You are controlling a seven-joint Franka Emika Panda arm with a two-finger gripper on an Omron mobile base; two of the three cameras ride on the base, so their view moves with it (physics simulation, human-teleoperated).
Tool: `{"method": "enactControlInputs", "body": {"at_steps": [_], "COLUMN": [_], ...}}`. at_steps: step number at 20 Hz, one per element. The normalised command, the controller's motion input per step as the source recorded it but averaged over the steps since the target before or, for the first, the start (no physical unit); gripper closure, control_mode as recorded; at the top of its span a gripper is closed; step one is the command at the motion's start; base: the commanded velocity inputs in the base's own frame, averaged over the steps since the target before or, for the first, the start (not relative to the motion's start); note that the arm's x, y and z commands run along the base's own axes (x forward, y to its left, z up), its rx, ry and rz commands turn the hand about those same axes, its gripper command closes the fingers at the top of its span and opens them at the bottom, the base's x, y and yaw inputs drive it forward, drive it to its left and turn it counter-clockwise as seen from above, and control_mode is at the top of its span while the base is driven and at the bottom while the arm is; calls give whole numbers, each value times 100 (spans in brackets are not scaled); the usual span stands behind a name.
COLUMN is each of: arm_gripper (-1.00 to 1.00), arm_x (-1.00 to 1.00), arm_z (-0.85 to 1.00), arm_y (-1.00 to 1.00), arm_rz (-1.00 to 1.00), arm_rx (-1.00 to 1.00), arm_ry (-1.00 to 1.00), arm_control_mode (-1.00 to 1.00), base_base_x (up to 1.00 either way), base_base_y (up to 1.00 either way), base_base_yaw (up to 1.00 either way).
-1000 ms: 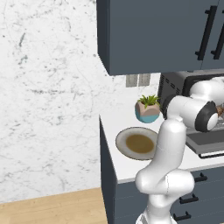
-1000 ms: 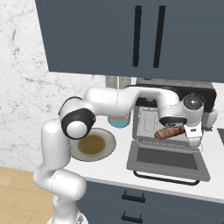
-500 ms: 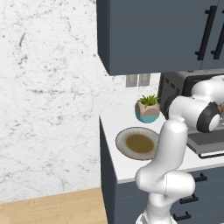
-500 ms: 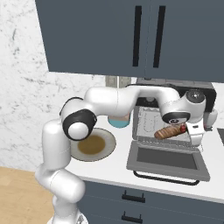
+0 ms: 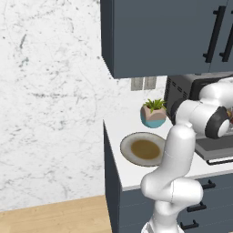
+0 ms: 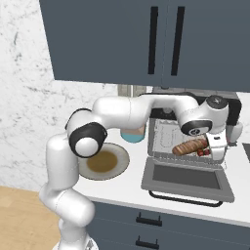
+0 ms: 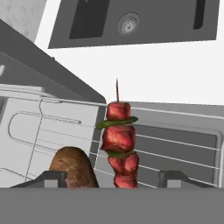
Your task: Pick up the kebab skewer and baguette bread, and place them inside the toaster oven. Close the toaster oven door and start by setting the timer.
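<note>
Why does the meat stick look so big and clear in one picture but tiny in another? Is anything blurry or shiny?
Hand view: the camera sits close, so the red-chunked kebab skewer looks large and sharp, with no glare. Right base view: it is farther off, so the skewer is just small red bits beside the tan baguette bread. Left base view: slightly soft, with even lighting and only faint shadows on the white counter.

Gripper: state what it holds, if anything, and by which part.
The gripper holds nothing yet; its open fingers are around the kebab skewer, which lies on the wire rack; the baguette bread lies beside it.
</note>
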Motion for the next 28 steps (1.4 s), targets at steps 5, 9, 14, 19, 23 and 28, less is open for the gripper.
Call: {"method": "enactControlInputs", "body": {"at_steps": [5, 9, 14, 19, 23, 28], "arm_gripper": [-100, -100, -100, -100, -100, -100], "arm_x": [0, 0, -30, -93, -64, -16], "arm_z": [0, 0, 2, 20, 19, 1], "arm_y": [10, 0, -13, -9, 0, 26], "arm_rz": [0, 0, 5, 23, 27, 19], "arm_rx": [0, 0, 0, -1, -5, -18], "arm_ry": [2, 0, -8, -22, -11, -5], "arm_control_mode": [-100, -100, -100, -100, -100, -100], "base_base_x": [0, 0, 0, 0, 0, 0], "base_base_y": [0, 0, 0, 0, 0, 0], "base_base_yaw": [0, 0, 0, 0, 0, 0]}}
